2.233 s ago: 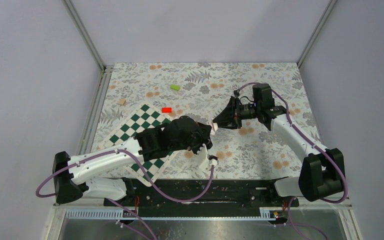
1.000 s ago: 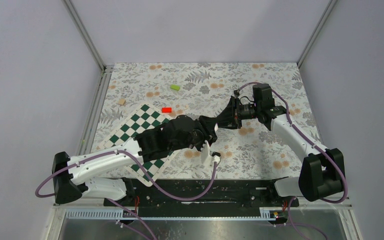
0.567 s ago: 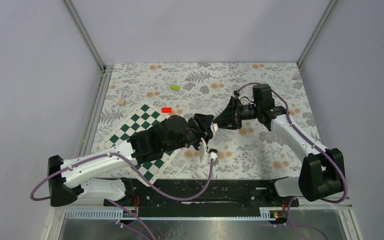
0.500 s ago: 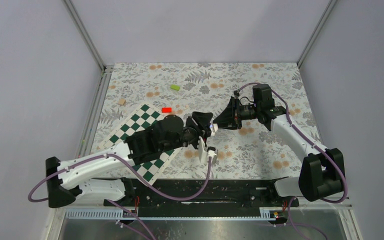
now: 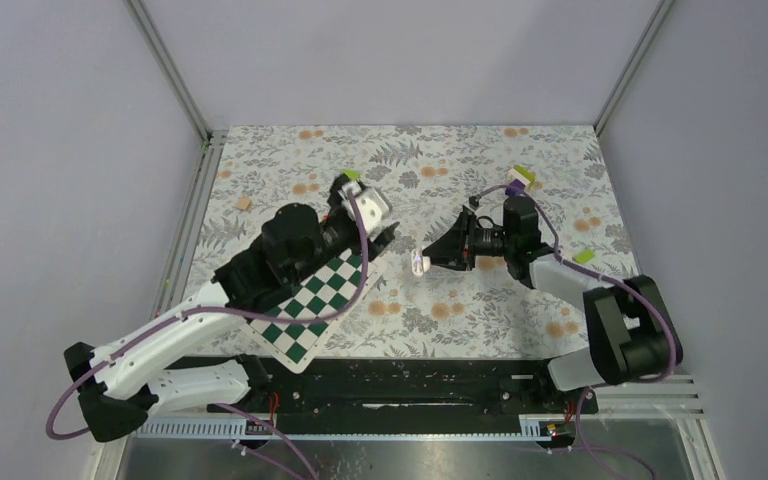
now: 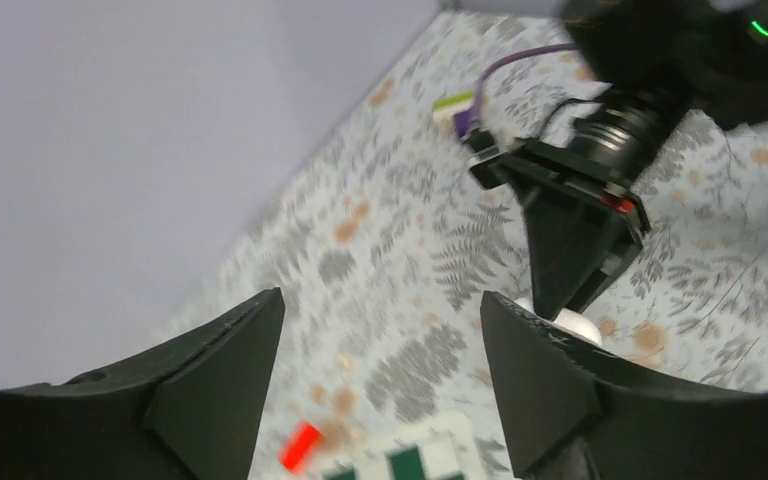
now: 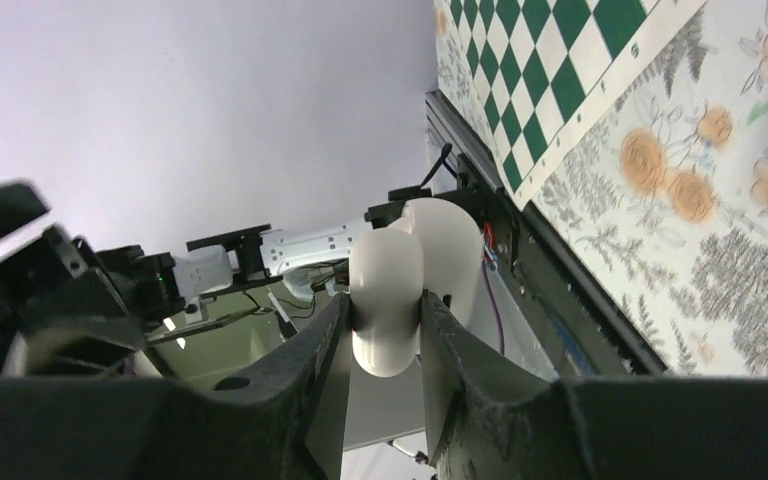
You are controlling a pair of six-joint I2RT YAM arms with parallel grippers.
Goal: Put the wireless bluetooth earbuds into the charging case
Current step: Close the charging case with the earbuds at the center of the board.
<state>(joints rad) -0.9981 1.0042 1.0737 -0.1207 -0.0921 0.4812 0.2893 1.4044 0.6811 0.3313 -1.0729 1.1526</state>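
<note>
Clearly, the right gripper (image 7: 385, 300) pinches the charging case (image 5: 419, 262); the left gripper (image 6: 380, 350), at its ten o'clock, gapes empty. A nudge could twist the smooth case loose.

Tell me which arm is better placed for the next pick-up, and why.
Left, probably. The left gripper has open, empty jaws, so it is free, while the right gripper is shut on the charging case.
</note>
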